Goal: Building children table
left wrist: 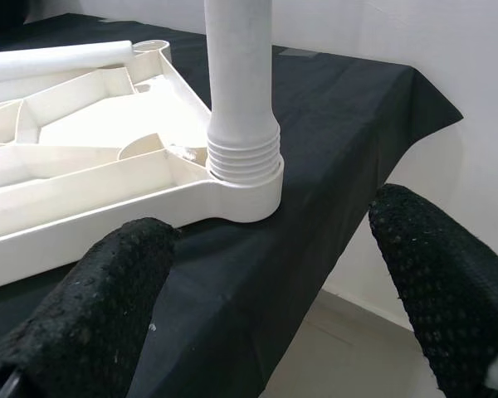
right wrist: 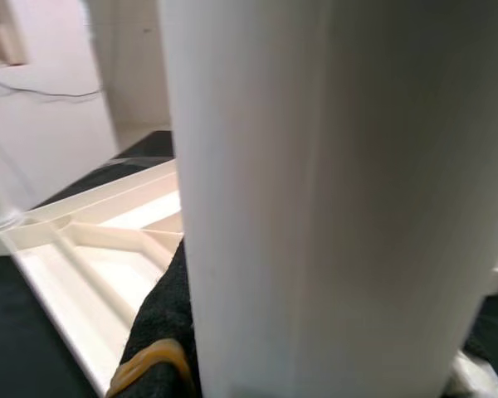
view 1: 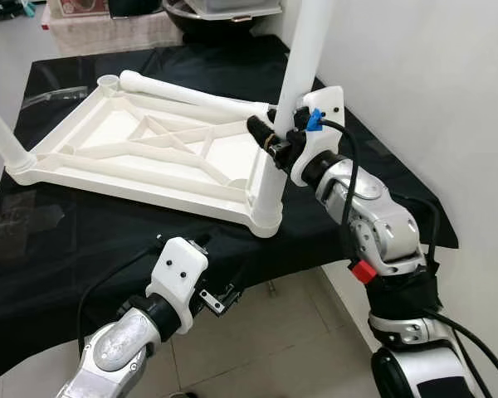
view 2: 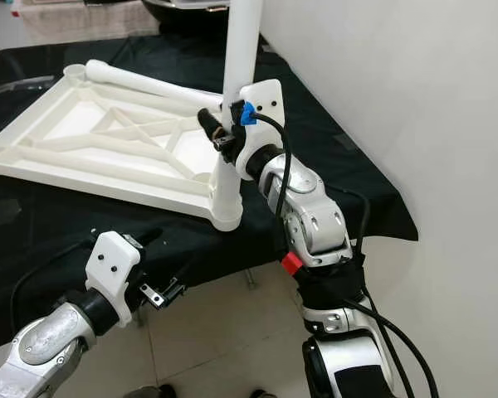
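Upside down on a black-draped table (view 1: 83,240): a white plastic tabletop (view 1: 141,153), ribbed underside up, reaching close to the table's near edge. Standing upright in the near right corner socket, a white leg (view 1: 292,91), its threaded collar seated at the socket rim in the left wrist view. Closed around that leg partway up, the right tool (view 1: 272,139), black fingers pressed against the white tube, white wrist housing and blue clip just behind. Up close in the right wrist view, the same leg as a broad pale column, with a black finger (right wrist: 162,332) touching its side. Lying loose across the far side of the tabletop, a second leg (view 1: 195,95), one end near the far socket (view 1: 108,82). At the left corner, another upright leg (view 1: 4,137) set in its socket. At the table's near edge, above the height of the table top, the left tool (left wrist: 274,282), held wide open with nothing between its two black fingers (left wrist: 108,290), aimed toward the corner socket. White wall (view 1: 432,75) along the right.
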You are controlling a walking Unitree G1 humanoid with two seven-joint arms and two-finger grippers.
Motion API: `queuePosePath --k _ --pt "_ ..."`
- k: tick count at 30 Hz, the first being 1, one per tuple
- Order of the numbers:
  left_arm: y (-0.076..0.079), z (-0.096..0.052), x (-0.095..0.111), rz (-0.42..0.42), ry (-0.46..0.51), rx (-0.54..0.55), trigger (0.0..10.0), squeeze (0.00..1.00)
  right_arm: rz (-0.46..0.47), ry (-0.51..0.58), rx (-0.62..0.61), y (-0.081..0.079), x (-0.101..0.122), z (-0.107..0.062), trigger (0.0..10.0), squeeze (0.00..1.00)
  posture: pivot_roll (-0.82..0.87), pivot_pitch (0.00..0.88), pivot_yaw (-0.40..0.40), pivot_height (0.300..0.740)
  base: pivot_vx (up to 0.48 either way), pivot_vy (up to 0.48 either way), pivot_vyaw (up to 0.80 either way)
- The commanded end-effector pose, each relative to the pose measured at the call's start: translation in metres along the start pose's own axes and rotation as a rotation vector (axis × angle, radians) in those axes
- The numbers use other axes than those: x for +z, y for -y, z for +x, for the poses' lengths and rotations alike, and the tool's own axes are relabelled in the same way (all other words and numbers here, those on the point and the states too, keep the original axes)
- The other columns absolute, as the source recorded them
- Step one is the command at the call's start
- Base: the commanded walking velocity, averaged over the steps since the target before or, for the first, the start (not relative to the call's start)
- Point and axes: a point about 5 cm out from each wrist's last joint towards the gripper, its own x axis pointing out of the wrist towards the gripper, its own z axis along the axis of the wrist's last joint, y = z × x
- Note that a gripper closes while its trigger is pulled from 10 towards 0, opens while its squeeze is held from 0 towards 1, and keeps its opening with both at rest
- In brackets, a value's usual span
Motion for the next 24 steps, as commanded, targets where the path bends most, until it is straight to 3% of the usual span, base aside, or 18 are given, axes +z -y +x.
queuePosePath --k 1,3,13,14,15,16,18,19,20,22,24 --pt "-0.001 -0.001 -0.006 0.011 -0.027 -0.003 10.0 0.0 0.024 -0.27 -0.182 0.021 -0.06 -0.012 10.0 0.0 0.11 0.212 -0.036 0.74 0.0 0.0 0.0" --pt "-0.001 0.0 -0.006 0.012 -0.027 -0.004 10.0 0.0 0.017 -0.277 -0.241 0.021 -0.062 -0.014 10.0 0.0 0.11 0.212 -0.036 0.74 0.0 0.0 0.0" --pt "-0.001 0.0 -0.006 0.011 -0.027 -0.004 10.0 0.0 0.013 -0.28 -0.259 0.021 -0.063 -0.013 10.0 0.0 0.11 0.214 -0.037 0.74 0.0 0.0 0.0" --pt "0.0 0.0 -0.005 0.012 -0.026 -0.003 10.0 0.0 0.01 -0.296 -0.397 0.03 -0.065 -0.009 10.0 0.0 0.11 0.217 -0.04 0.74 0.0 0.0 0.0" --pt "0.0 0.0 -0.005 0.012 -0.026 -0.003 10.0 0.0 0.01 -0.296 -0.397 0.03 -0.065 -0.009 10.0 0.0 0.11 0.217 -0.04 0.74 0.0 0.0 0.0" --pt "0.0 0.0 -0.005 0.012 -0.025 -0.002 10.0 0.0 0.001 -0.31 -0.53 0.038 -0.067 -0.005 10.0 0.0 0.11 0.217 -0.04 0.74 0.0 0.0 0.0" --pt "0.0 0.0 -0.005 0.012 -0.025 -0.002 10.0 0.0 0.001 -0.31 -0.53 0.038 -0.067 -0.005 10.0 0.0 0.11 0.217 -0.04 0.74 0.0 0.0 0.0" --pt "-0.001 0.001 -0.005 0.012 -0.023 0.001 10.0 0.0 0.002 -0.323 -0.652 0.043 -0.068 -0.002 10.0 0.0 0.12 0.218 -0.042 0.74 0.0 0.0 0.0" --pt "-0.001 0.001 -0.005 0.012 -0.023 0.001 10.0 0.0 0.002 -0.323 -0.652 0.043 -0.068 -0.002 10.0 0.0 0.12 0.218 -0.042 0.74 0.0 0.0 0.0" --pt "-0.001 0.001 -0.004 0.014 -0.019 0.004 10.0 0.0 0.021 -0.297 -0.829 0.042 -0.065 0.003 10.0 0.0 0.12 0.22 -0.046 0.74 0.0 0.0 0.0" --pt "-0.001 0.002 -0.004 0.015 -0.017 0.004 10.0 0.0 0.032 -0.28 -0.869 0.04 -0.064 0.005 10.0 0.0 0.12 0.22 -0.046 0.74 0.0 0.0 0.0"
